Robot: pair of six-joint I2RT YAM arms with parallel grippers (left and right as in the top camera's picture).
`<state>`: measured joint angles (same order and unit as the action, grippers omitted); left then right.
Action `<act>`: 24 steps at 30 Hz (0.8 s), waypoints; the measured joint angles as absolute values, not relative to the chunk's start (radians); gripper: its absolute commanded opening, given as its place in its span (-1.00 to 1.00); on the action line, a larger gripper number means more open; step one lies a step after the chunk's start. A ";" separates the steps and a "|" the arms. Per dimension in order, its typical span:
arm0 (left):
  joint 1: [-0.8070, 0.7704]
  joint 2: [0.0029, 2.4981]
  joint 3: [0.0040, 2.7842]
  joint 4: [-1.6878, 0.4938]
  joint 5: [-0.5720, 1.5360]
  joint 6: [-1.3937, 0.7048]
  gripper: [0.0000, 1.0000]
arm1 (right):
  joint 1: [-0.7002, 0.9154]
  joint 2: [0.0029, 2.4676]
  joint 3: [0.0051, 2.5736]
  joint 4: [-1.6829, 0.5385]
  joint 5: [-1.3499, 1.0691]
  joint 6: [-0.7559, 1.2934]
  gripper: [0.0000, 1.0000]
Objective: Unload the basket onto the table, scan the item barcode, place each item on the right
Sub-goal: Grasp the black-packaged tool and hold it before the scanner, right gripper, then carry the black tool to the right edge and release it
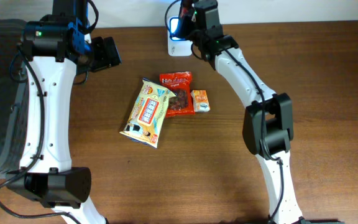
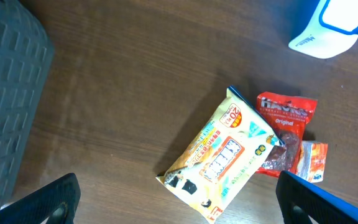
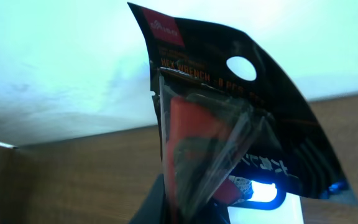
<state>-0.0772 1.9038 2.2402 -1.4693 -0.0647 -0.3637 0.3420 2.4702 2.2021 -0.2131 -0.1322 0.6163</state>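
The right gripper [image 1: 181, 23] clamps the hex-wrench packet [image 3: 229, 118] just above the glowing scanner [image 1: 179, 47], presumably to present its barcode; the left gripper [image 1: 109, 53] hangs wide open, well left of the scanner.

The left gripper [image 1: 106, 52] gapes wide, the right gripper [image 1: 183, 23] clamped tight.

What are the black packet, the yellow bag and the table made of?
The black packet looks like glossy card with a clear plastic bubble that glints. The yellow bag seems thin shiny plastic film, crinkled at its ends. The table looks like brown wood or wood-look laminate: grain streaks show.
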 measured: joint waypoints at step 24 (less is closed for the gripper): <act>-0.077 1.904 2.240 -1.470 -0.065 -0.364 0.98 | -0.459 2.185 2.190 -1.060 0.082 0.708 -0.92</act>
